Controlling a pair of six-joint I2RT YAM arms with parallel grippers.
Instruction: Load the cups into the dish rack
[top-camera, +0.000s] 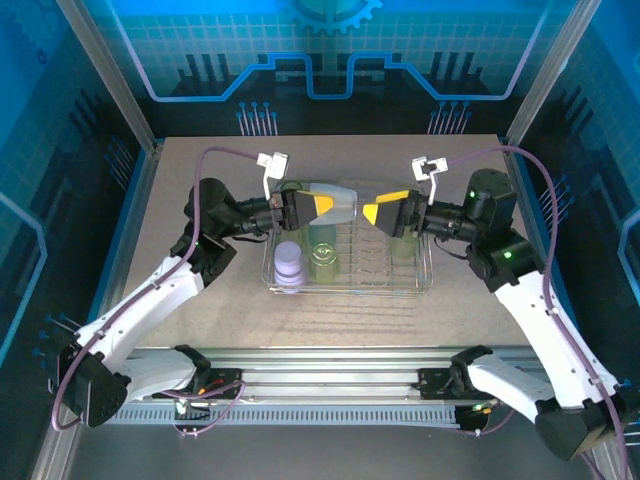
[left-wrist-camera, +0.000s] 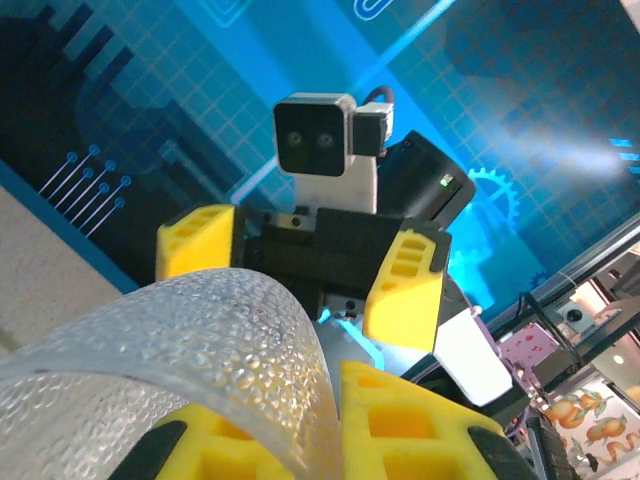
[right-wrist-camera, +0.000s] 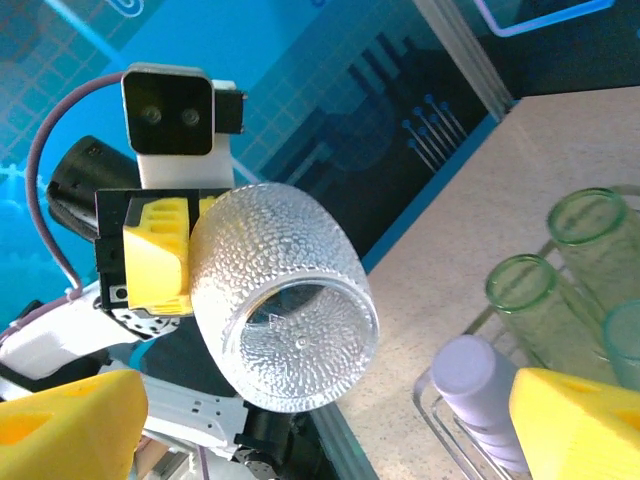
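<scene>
- The dish rack (top-camera: 345, 291) is being seen at the middle of the table, with a lavender cup (top-camera: 290, 265) and a green cup (top-camera: 323, 260) standing in its near-left part. A cup released carelessly above them is likely being knocked against them or left lying across the rods.
- The right gripper (top-camera: 378, 213) is being held wide open with nothing between its fingers, nose to nose with the left gripper (top-camera: 322, 206) above the far half of the rack. A handover is being judged the step in hand, and a clash of fingers is being risked if the gap is closed off-line.
- The left gripper is being held nearly shut, pinched on the wall of a clear dimpled cup (right-wrist-camera: 285, 310). The cup is being carried on its side, one end turned toward the right gripper.
- So thin a hold on slick plastic is being judged weak. The cup is being put at risk of twisting or dropping onto the rack if it is let go before the right fingers are clamping, or if its rounded body is squeezed off-centre.
- The room is being enclosed by blue printed wall panels (top-camera: 300, 60) and aluminium posts (top-camera: 105, 70).
- The table (top-camera: 380, 320) is being shown as a flat, pale, speckled matte top.
</scene>
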